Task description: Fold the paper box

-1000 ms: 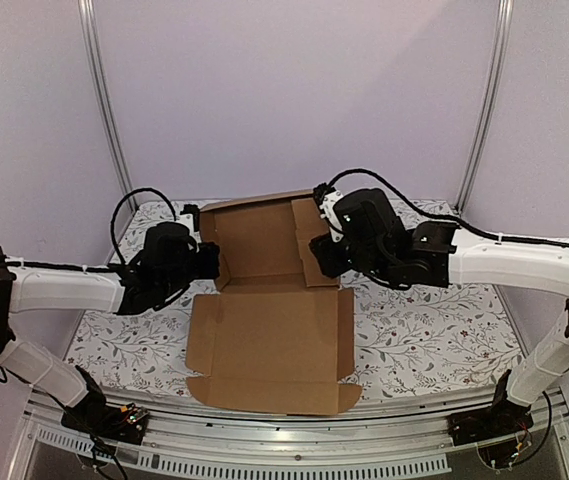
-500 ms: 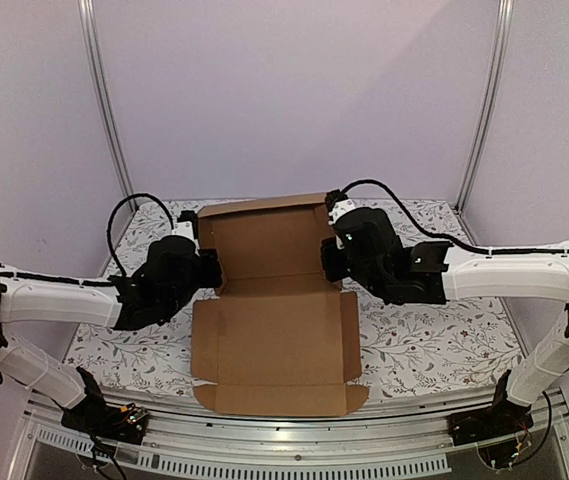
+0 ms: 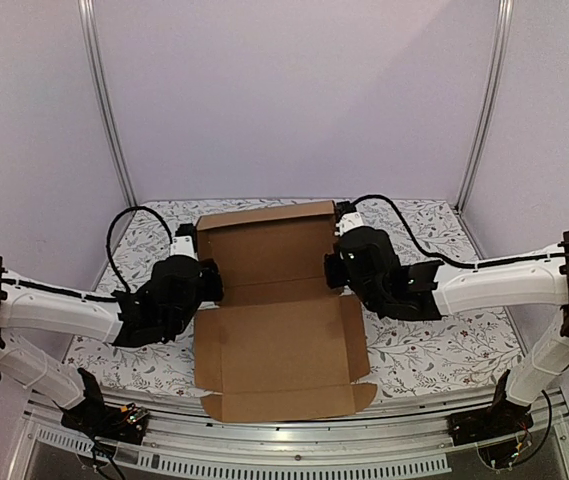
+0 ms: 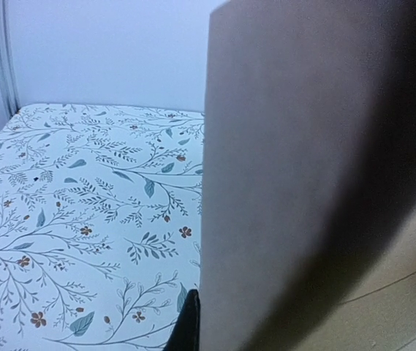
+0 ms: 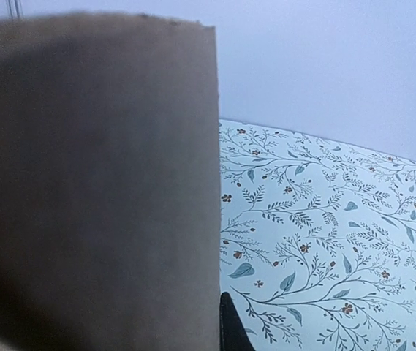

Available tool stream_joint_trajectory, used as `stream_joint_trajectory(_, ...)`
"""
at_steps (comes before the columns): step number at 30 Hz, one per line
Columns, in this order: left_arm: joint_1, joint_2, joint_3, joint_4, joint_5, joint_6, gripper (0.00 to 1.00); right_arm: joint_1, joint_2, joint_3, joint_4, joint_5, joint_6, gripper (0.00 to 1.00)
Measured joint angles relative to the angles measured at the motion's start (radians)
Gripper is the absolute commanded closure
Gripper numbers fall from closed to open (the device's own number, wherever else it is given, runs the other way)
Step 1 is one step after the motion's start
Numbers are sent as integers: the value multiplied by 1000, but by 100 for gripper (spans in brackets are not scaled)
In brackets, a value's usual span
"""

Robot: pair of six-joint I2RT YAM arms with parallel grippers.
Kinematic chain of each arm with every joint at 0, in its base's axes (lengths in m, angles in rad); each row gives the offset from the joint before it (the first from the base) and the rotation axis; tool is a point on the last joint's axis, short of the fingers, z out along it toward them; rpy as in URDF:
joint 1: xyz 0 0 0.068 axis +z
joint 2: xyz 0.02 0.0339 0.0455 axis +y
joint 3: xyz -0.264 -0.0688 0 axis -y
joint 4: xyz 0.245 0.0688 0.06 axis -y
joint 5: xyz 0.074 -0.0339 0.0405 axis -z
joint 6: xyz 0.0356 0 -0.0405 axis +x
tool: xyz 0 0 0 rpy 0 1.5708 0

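The floral table carries everything. The paper box sits in the middle of it, between my two arms, as a part-opened sheet. Its long axis runs from the near edge toward the back wall. The near panel lies flat, and the far panel is tipped up from the crease.

Both arms reach inward to that far panel from either side, about level with each other, so neither is clearly nearer. The left pincer is at the panel's left edge and the right pincer at its right edge. The box therefore lies inboard of each of them.

In the left wrist view, brown cardboard fills the right side, with one dark finger pressed against its lower edge. The right wrist view mirrors this, with cardboard on the left and a finger at its foot. In each view the second finger is hidden behind the sheet. I judge both pincers closed on the box's side flaps, pinching the thin board.

The coming fold should turn on that cross crease, so both sides need to travel evenly.
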Motion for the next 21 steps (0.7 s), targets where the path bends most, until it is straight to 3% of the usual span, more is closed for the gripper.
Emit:
stream_joint_trajectory(11, -56, 164, -50, 154, -116, 0, 100, -1, 111, -133, 253, 27, 19, 100)
stream_joint_trajectory(21, -82, 251, -51, 182, -161, -15, 97, -4, 214, -208, 450, 21, 52, 100)
